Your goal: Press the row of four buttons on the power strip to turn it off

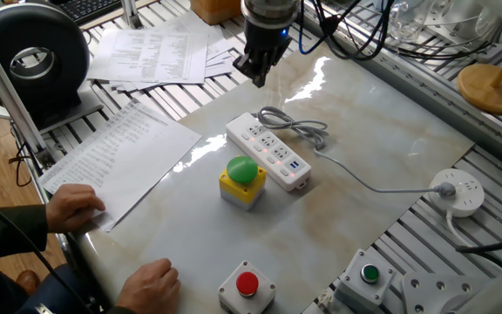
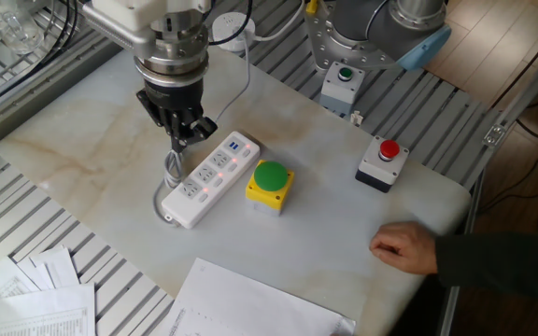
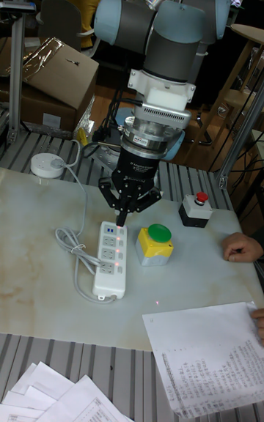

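Note:
The long white power strip (image 1: 268, 150) (image 2: 211, 175) (image 3: 110, 259) lies flat in the middle of the marble table (image 1: 382, 131), with blue USB ports at one end and its grey cord (image 1: 296, 126) coiled behind it. The row of four buttons (image 2: 215, 180) runs along the strip's long edge and glows red. My gripper (image 1: 257, 73) (image 2: 182, 133) (image 3: 121, 221) hangs above the table over the coiled cord, apart from the strip. Its fingertips meet in a point, shut on nothing. In the tall fixed view the tip stands just over the strip's USB end.
A green dome button on a yellow box (image 1: 242, 178) sits beside the strip. Grey boxes with a red button (image 1: 247, 288) and a green button (image 1: 369, 277) stand at the near edge. A round socket puck (image 1: 460, 192), paper sheets (image 1: 116, 157) and a person's hands (image 1: 151, 281) are around.

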You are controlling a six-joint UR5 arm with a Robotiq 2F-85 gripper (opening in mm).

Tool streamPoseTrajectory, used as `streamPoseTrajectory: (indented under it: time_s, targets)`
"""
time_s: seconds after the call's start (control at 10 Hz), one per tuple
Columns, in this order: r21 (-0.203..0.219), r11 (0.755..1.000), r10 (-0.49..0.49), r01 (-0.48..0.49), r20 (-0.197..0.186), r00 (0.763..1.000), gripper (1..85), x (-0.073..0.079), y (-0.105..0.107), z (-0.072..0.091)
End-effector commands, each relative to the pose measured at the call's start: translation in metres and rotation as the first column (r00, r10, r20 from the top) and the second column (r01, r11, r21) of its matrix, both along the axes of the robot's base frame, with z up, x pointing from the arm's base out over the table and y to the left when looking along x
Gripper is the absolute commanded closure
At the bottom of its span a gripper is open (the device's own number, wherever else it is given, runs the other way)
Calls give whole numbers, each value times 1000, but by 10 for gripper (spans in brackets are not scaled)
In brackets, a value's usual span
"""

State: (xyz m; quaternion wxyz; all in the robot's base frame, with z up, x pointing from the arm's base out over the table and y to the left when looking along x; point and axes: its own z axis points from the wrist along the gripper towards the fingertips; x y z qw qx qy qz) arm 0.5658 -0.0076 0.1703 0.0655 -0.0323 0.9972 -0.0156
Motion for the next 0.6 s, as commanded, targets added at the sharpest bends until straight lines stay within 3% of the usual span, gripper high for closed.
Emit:
streamPoseTrajectory:
  time_s: [0.0,0.1,0.5]
  targets:
    - [-38,999,22,-23,-13,1000,847,0,-12,7]
    - [-61,998,22,-23,-12,1000,847,1,-18,7]
    - [-40,999,18,-18,-10,1000,847,0,-13,10]
